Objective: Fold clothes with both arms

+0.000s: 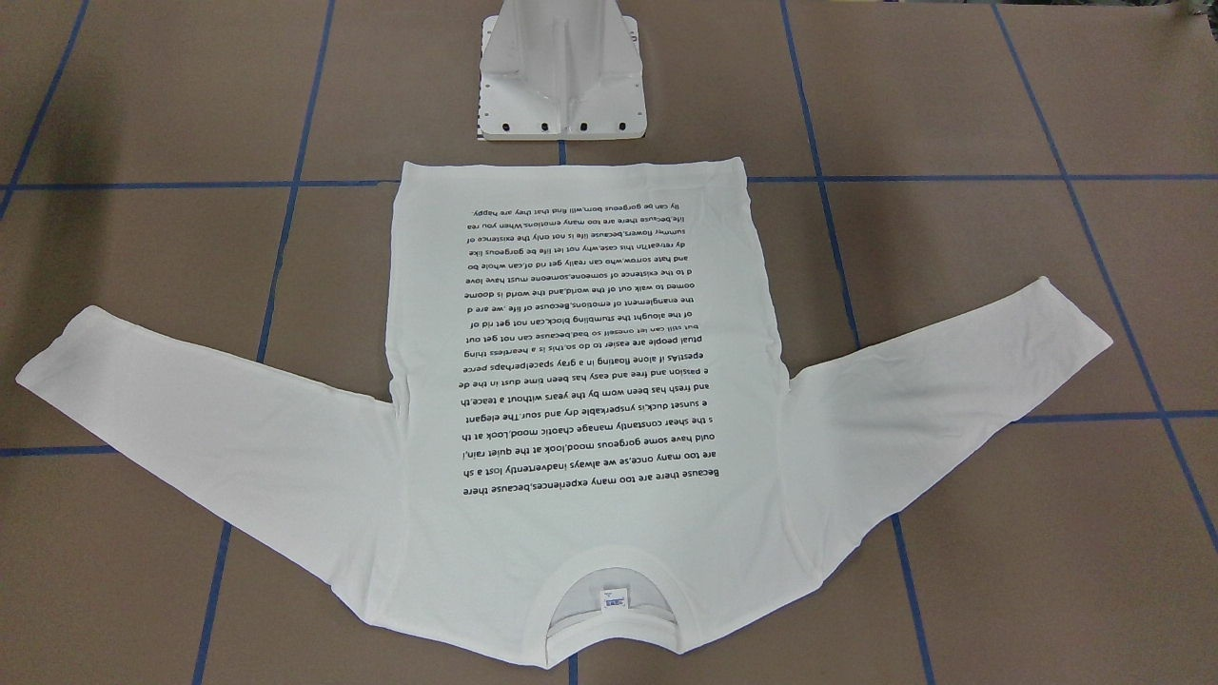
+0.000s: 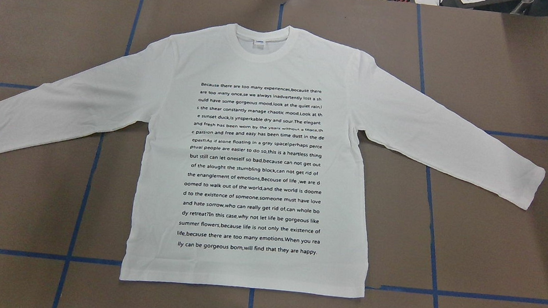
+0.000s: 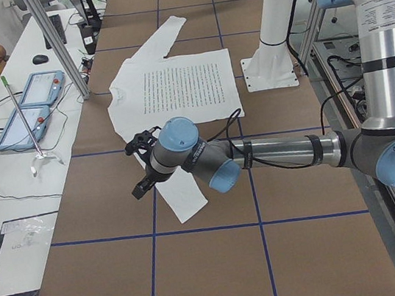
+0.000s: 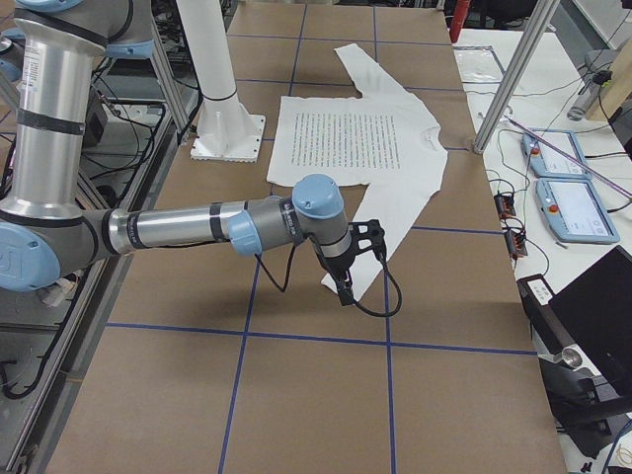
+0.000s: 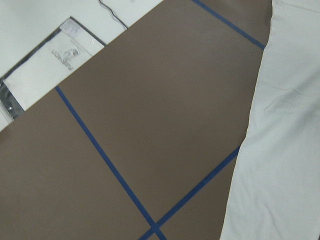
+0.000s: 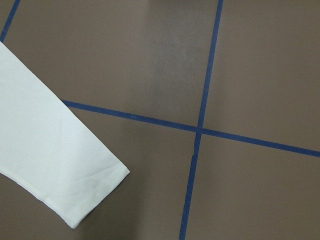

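One white shirt (image 2: 252, 172) lies flat, print up, mid-bench (image 2: 496, 246), collar twd far edge, hem twd robot-side edge, sleeves splayed twd both ends, w/ left hand (image 3: 138, 166) & right hand (image 4: 357, 262) each hanging over a cuff, open or closed: can't tell.

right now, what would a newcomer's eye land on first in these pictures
The white long-sleeved shirt, spread flat mid-table with its black printed text facing up and both sleeves splayed out. Next, the left arm and right arm, each stretched out above a sleeve end at opposite ends of the brown table.
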Tool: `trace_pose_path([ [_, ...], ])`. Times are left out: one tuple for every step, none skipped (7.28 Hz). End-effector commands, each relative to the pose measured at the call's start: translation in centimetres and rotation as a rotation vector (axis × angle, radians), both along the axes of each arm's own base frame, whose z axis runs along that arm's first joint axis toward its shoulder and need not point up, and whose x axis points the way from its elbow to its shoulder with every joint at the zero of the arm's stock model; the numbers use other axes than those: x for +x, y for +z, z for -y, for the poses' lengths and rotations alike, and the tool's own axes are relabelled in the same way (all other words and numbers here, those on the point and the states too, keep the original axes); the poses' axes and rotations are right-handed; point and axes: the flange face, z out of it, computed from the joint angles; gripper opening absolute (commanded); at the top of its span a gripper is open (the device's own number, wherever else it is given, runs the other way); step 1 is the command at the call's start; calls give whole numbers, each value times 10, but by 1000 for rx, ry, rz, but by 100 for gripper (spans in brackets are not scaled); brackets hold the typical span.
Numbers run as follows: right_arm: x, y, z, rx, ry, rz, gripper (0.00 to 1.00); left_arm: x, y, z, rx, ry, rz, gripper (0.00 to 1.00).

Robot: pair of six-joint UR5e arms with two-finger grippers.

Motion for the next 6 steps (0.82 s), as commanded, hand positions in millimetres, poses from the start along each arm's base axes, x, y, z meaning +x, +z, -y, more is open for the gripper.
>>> trace_pose_path([
  [-62,21,0,-50,130,82,100,-1,-2,1,9,3,-1,100],
  [-112,14,3,-71,188,87,99,-1,-3,1,14,3,-1,100],
  [-160,17,2,-82,252,70,96,-1,-6,0,19,3,-1,100],
  [-188,41,0,-46,247,54,92,-1,-7,1,20,3,-1,100],
  [-195,77,-3,-21,235,80,87,-1,-7,1,22,3,-1,100],
  [-208,85,13,10,236,126,85,-1,-7,0,22,3,-1,100],
])
